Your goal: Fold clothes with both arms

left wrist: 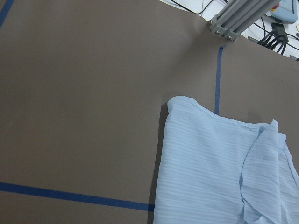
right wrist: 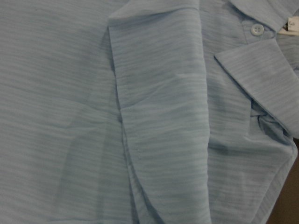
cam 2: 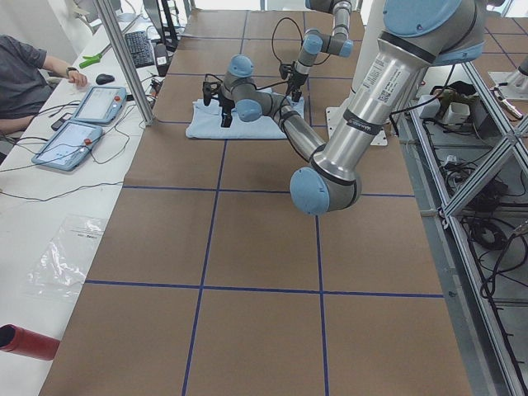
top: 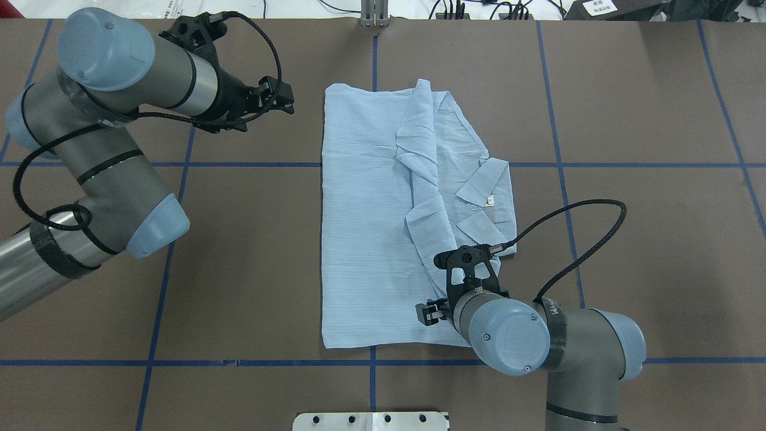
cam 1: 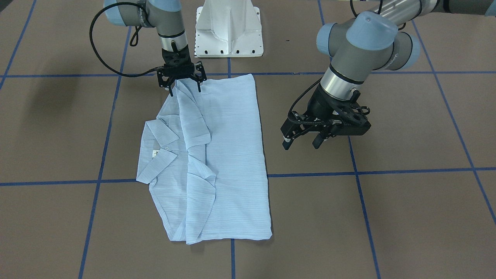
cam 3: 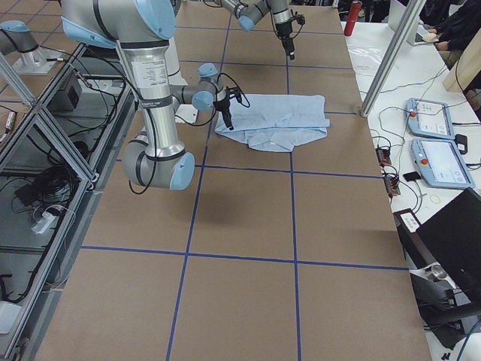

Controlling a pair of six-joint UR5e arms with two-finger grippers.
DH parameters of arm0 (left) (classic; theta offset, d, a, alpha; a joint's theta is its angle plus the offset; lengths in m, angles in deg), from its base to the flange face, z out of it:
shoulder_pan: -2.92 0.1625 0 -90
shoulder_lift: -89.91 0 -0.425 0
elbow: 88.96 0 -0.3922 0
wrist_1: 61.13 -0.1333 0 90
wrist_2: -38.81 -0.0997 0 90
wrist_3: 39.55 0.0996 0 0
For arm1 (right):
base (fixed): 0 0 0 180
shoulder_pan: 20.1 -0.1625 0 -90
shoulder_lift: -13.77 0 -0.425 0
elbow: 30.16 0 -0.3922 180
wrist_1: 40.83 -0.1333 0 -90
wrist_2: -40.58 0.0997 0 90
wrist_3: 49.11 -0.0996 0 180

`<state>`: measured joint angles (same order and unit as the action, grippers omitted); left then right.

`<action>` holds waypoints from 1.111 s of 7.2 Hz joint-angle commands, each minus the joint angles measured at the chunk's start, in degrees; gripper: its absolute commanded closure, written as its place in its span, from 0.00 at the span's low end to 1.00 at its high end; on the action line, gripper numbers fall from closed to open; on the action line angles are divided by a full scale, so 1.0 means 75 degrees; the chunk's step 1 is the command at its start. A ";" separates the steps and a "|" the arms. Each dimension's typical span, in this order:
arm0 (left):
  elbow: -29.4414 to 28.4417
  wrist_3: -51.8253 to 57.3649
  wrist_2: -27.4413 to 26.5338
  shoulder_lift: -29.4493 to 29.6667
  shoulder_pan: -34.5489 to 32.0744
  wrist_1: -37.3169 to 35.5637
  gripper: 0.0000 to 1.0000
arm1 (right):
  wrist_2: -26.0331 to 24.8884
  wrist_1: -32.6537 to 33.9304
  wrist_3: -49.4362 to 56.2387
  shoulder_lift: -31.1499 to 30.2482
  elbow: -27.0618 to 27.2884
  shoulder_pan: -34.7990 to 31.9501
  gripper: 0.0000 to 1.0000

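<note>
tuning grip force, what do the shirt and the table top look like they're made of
Shirt: thin woven cloth, perhaps cotton or a blend, matte; fine stripes and soft creases show. Table top: seemingly brown paper or card, matte; flat, even, no glare.

One light-blue shirt (cam 1: 217,155) on one brown table (cam 1: 387,213). Two grey robot arms, the left arm (top: 108,149) and the right arm (top: 538,341), each with one black gripper (left gripper (cam 1: 301,145), right gripper (cam 1: 185,91)). One white base (cam 1: 228,31). Side bench: two tablets (cam 2: 101,103), one red tube (cam 2: 25,340), one seated person (cam 2: 25,78), perhaps a second, cropped.
</note>
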<state>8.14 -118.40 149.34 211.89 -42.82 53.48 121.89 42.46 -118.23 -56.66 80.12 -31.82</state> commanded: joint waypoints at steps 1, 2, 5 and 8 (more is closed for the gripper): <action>0.0003 -0.0010 0.0005 0.0001 0.0062 0.0000 0.00 | -0.0025 0.0016 0.0249 -0.0032 -0.0043 0.0004 0.00; 0.0003 -0.0021 0.0005 0.0001 0.0085 0.0000 0.00 | -0.0025 0.0016 0.0320 -0.0055 -0.0043 -0.0007 0.00; -0.0056 -0.0021 0.0005 0.0001 0.0156 0.0094 0.00 | -0.0014 0.0074 0.0355 -0.0137 -0.0078 0.0016 0.00; -0.0103 -0.0021 0.0005 0.0013 0.0179 0.0129 0.00 | -0.0002 0.0157 0.0485 -0.0138 -0.0078 -0.0007 0.00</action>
<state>7.42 -118.56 149.38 211.96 -41.54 54.41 121.81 43.55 -114.76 -57.72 79.54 -31.74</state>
